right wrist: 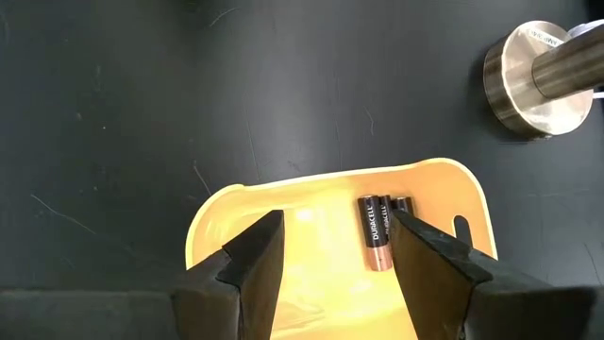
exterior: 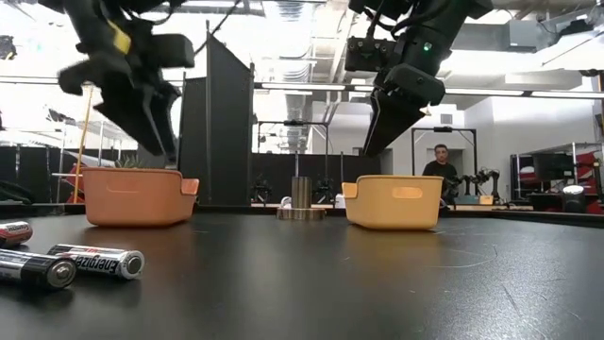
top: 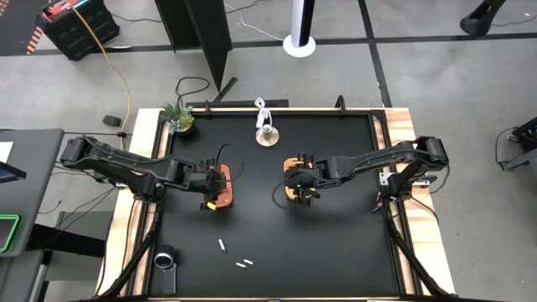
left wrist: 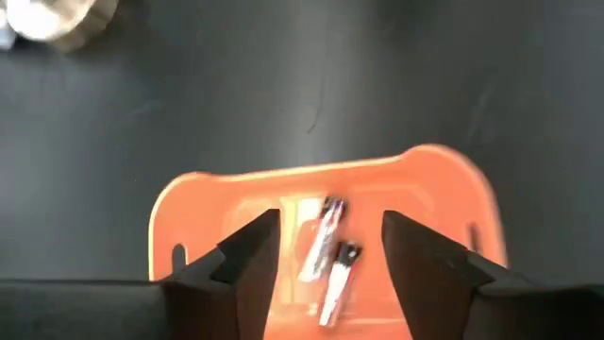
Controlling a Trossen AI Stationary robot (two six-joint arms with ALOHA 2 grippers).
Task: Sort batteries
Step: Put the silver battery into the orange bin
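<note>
Lying nearest the low camera, at the lower left of the frame, are three loose batteries (exterior: pixel 94 262) on the black counter (exterior: pixel 377 283); the silver-and-black one reads "Energizer". From above they appear as three pale cells (top: pixel 222 246) at the lower centre. Beyond them, at mid-left, stands the orange tray (exterior: pixel 132 195), with the left hand (exterior: pixel 142 113) hanging directly over it, fingers (left wrist: pixel 247 260) apart and gripping nothing. Its wrist view shows two silver-and-black batteries (left wrist: pixel 328 255) lying in that tray, their labels too blurred to read. At centre-right stands the yellow tray (exterior: pixel 394 201), with the right hand (exterior: pixel 392 118) hanging just above it, fingers (right wrist: pixel 255 255) likewise apart and empty. Inside lie three dark, copper-tipped batteries (right wrist: pixel 380 229), side by side; one label reads "DURACELL". Farther back, between the trays, a short metal post on a round base (exterior: pixel 301 201) stands on the counter. A small potted plant (top: pixel 178 117) occupies the counter's upper-left corner.
</note>
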